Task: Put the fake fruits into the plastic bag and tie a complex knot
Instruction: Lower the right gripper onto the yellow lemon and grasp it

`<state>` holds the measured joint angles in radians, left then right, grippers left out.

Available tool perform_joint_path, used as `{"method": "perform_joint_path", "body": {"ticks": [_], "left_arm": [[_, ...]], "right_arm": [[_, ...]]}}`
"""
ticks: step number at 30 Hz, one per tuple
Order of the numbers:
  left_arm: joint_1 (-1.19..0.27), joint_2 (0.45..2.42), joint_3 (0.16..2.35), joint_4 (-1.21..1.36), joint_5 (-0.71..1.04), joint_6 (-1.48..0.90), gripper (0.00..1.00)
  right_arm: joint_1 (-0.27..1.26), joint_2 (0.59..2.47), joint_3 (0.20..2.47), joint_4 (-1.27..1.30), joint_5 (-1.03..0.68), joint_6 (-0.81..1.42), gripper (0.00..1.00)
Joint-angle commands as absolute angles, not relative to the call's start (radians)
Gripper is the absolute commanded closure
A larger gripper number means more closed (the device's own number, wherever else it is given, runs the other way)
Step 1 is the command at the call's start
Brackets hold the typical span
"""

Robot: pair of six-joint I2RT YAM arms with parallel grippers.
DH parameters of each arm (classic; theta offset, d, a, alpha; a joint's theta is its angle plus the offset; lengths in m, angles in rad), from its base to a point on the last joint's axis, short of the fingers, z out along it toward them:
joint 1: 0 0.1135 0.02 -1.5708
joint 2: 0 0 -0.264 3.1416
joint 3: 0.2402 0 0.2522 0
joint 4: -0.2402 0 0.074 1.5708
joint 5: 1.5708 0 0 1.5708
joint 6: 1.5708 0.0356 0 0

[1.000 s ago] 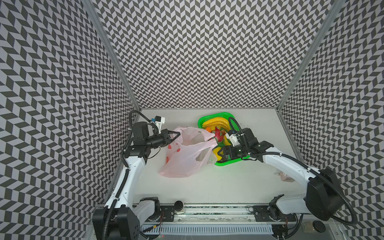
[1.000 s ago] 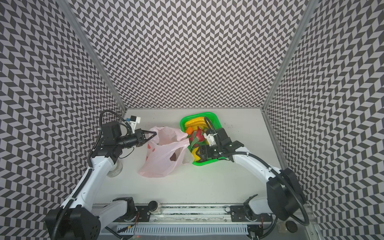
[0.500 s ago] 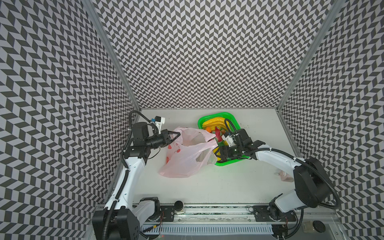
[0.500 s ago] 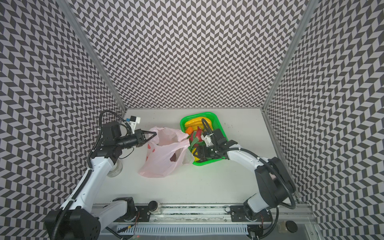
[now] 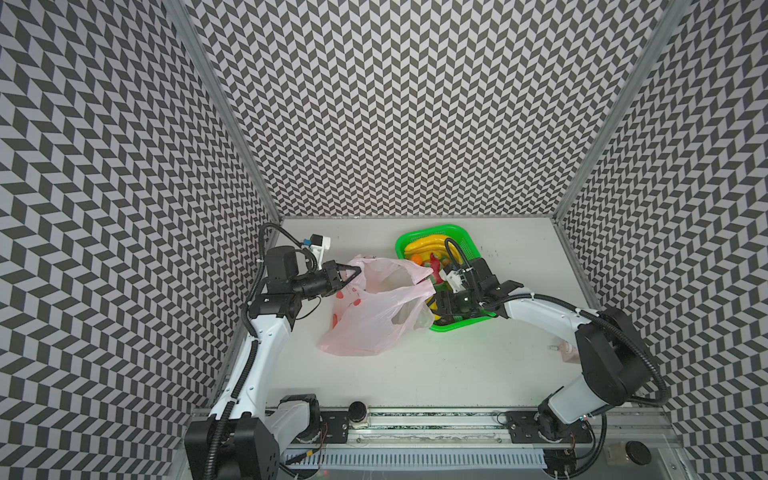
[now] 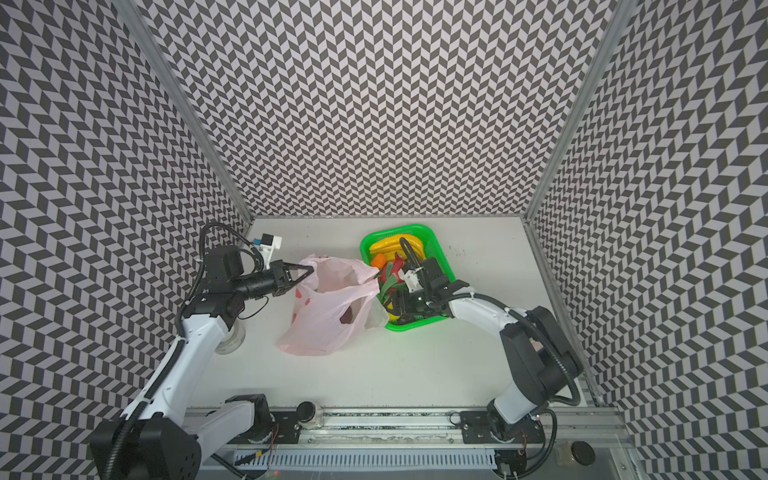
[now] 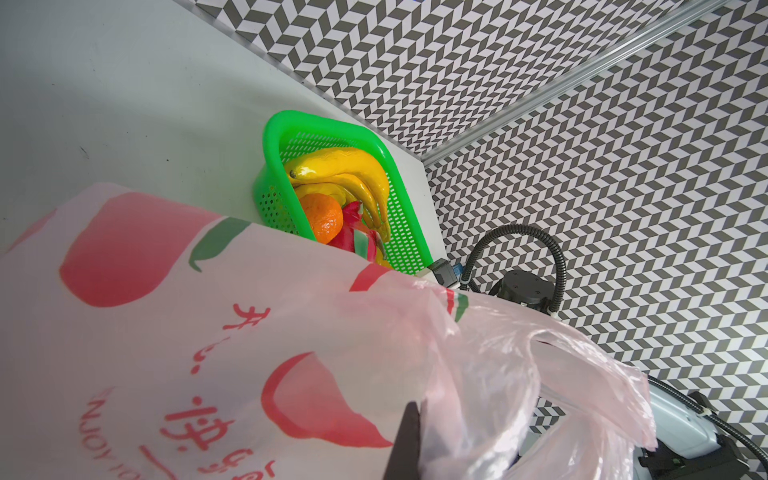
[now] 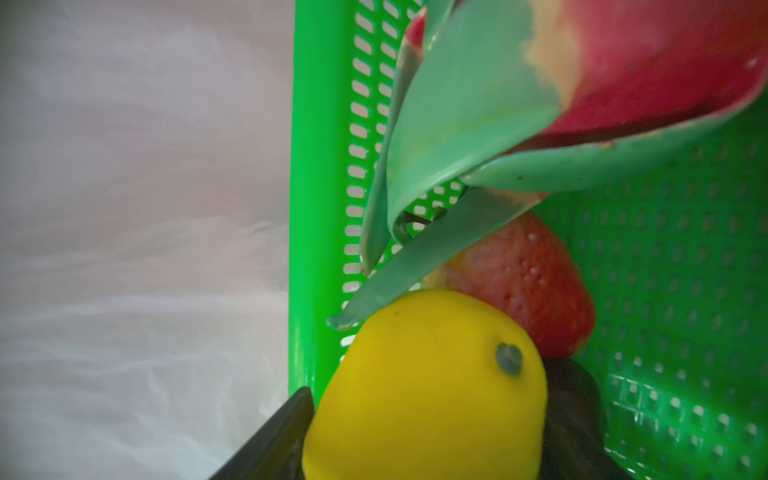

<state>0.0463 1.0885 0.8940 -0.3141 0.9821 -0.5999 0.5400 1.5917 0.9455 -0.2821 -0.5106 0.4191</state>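
L gripper (image 5: 348, 272) is seen left of centre in both top views, pressed together on the upper rim of the bag (image 5: 374, 320). That side of the bag is held up off the table (image 5: 457, 374), while its bottom is rested on the table, centre-left. Bag mouth is gaped open toward the right of frame. A dark patch (image 6: 346, 318) is made out through the bag's handle hole. In the L wrist view a dark finger (image 7: 409, 440) is caught at bottom centre w/ pink film bunched against it.

Basket (image 7: 328, 120), bright green, is parked just right of the bag and pressed against it at the near corner. Bananas (image 5: 428, 246) are piled at its far end. An orange (image 7: 322, 218) is tucked beside them, and a dragon fruit (image 8: 665, 62) is laid mid-basket, leaves hung over the rest.

R gripper (image 5: 436, 309) is dipped into the basket's near-left corner, next to the bag. In the R wrist view, bottom centre, a lemon (image 8: 424, 395) is framed btw. the two dark fingers (image 8: 274, 436). They are set apart, one each side, close against it. Whether it's actually squeezed can't be told. Lemon is sat in the basket, w/ a red fruit (image 8: 532, 282) touching it just behind.
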Motion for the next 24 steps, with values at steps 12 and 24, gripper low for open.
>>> {"method": "perform_joint_path", "body": {"ticks": [12,24], "left_arm": [[0.052,1.069,0.887,-0.302,0.992,-0.586,1.00],[0.053,1.078,0.893,-0.303,0.990,-0.584,1.00]], "right_arm": [[0.536,1.509,0.934,-0.247,-0.425,0.402,0.40],[0.498,1.368,0.886,-0.264,-0.408,0.355,0.40]]}}
